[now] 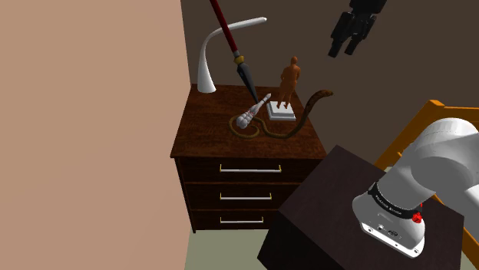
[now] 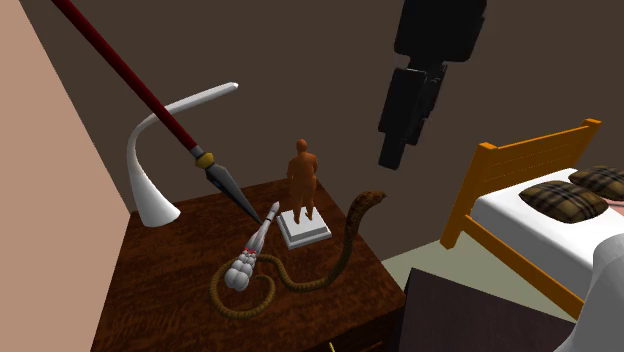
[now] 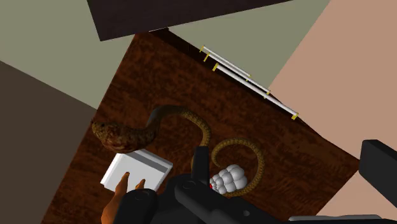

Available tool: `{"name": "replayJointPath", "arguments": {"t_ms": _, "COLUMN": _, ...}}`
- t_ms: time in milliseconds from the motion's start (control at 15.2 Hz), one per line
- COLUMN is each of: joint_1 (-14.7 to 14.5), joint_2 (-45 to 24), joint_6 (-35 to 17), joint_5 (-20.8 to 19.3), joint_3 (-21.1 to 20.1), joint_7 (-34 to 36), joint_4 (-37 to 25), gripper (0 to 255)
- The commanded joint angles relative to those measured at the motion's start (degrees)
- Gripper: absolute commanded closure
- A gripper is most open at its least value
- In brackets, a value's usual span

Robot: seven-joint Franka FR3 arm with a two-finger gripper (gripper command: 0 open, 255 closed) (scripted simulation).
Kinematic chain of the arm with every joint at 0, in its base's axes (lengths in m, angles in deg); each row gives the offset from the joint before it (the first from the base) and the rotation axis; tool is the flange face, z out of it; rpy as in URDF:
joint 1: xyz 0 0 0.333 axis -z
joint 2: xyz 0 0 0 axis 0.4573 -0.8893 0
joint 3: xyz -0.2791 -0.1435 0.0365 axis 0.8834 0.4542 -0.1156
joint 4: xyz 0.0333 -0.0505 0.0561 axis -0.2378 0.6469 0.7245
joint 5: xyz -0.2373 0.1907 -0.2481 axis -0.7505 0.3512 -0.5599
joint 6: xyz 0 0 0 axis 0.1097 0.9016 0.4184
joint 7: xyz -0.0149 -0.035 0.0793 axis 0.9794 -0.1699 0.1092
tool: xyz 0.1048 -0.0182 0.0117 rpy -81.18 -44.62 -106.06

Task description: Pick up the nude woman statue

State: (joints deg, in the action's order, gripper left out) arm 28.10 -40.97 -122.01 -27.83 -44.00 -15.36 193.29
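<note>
The statue [image 1: 289, 79] is a small orange-brown standing figure on a white square base [image 1: 281, 112], at the back of the dark wooden dresser top [image 1: 222, 138]. In the second exterior view the statue [image 2: 303, 178] stands upright beside a raised snake head. My black gripper [image 1: 345, 51] hangs high in the air, above the statue and toward the shoulder view's right, open and holding nothing. The gripper [image 2: 392, 152] is well clear of the figure. Looking down from the wrist, the white base [image 3: 137, 170] and the statue [image 3: 123, 198] lie far below, with one finger [image 3: 380, 167] off to the side.
A brown snake figure [image 1: 295, 121] coils beside the base. A cluster of white bowling pins [image 1: 254, 113] lies next to it, under the black tip of a long red spear [image 1: 229, 37]. A white lamp [image 1: 209, 65] stands at the back corner. An orange bed frame [image 2: 520, 165] is nearby.
</note>
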Motion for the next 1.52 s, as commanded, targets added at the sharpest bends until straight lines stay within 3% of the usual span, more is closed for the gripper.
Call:
{"name": "replayJointPath", "arguments": {"t_ms": 0, "joint_1": 0.0, "joint_2": 0.0, "joint_6": 0.0, "joint_5": 0.0, "joint_3": 0.0, "joint_7": 0.0, "joint_4": 0.0, "gripper": 0}}
{"name": "replayJointPath", "arguments": {"t_ms": 726, "joint_1": 2.2, "joint_2": -19.3, "joint_6": -10.8, "joint_5": -3.8, "joint_3": 6.5, "joint_7": -7.4, "joint_4": -7.9, "gripper": 0}}
{"name": "replayJointPath", "arguments": {"t_ms": 1452, "joint_1": 4.5, "joint_2": -41.5, "joint_6": -16.2, "joint_5": -2.6, "joint_3": 11.8, "joint_7": -14.9, "joint_4": -24.2, "gripper": 0}}
